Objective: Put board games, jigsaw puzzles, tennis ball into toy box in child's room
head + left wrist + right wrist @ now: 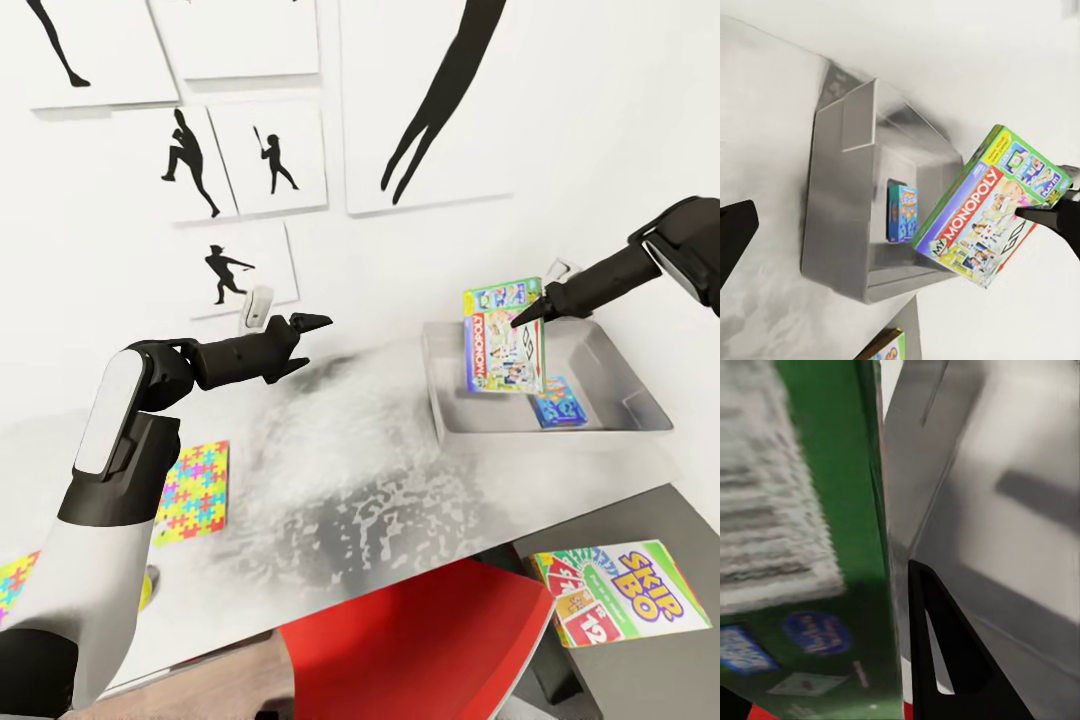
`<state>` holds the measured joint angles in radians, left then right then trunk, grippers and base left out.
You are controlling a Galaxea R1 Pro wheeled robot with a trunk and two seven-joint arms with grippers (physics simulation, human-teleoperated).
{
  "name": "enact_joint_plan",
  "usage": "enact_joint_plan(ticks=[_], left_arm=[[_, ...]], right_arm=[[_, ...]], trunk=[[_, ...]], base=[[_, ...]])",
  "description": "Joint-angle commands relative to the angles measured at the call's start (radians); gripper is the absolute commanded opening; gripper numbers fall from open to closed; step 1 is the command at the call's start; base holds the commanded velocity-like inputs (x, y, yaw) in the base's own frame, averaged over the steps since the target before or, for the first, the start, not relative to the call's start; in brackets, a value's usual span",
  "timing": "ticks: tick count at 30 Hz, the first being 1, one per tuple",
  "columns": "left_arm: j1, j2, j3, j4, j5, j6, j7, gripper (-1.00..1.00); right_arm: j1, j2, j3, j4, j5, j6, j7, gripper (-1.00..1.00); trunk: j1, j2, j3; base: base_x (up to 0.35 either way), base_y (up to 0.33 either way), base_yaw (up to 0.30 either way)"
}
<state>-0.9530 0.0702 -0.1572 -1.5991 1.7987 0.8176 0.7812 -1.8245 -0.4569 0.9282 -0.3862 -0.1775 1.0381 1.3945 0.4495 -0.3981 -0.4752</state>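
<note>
My right gripper [528, 316] is shut on the white-green Monopoly board game [503, 338], holding it on edge and tilted over the light-grey toy box [640, 395] on the table [360, 470]. A blue board game [560, 401] lies flat inside the toy box. In the left wrist view the Monopoly box [994, 210] hangs above the toy box [840, 202], beside the blue game [902, 214]. The Skip-Bo game [622, 590] lies on the dark-grey bed. Two jigsaw puzzles [195, 490] [14, 582] lie on the table's left. My left gripper [303, 342] hovers open and empty over the table.
A red chair [420, 640] stands in front of the table. The wall behind carries black baseball-player silhouette pictures [268, 155]. The lower dark-grey bed [600, 690] sits at the front right. A yellow-green sliver [148, 590] peeks out beside my left forearm.
</note>
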Motion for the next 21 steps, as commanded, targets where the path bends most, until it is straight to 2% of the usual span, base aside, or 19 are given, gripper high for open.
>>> enact_joint_plan(ticks=[1,12,21], left_arm=[[-0.001,0.0,-0.001,-0.001,0.01,-0.001,0.01,1.0],[-0.001,0.0,-0.001,-0.001,0.01,-0.001,0.01,1.0],[-0.001,0.0,-0.001,-0.001,0.01,-0.001,0.01,1.0]], right_arm=[[-0.003,-0.003,0.007,-0.001,-0.016,0.009,0.0,-1.0],[-0.008,-0.013,0.005,0.0,-0.063,0.009,0.001,-1.0],[-0.008,-0.014,0.007,0.0,-0.073,0.009,0.001,-1.0]], trunk=[[0.0,-0.002,-0.003],[0.0,-0.002,-0.021],[0.0,-0.002,-0.036]], base=[[0.0,0.0,0.0],[0.0,0.0,0.0],[0.0,0.0,0.0]])
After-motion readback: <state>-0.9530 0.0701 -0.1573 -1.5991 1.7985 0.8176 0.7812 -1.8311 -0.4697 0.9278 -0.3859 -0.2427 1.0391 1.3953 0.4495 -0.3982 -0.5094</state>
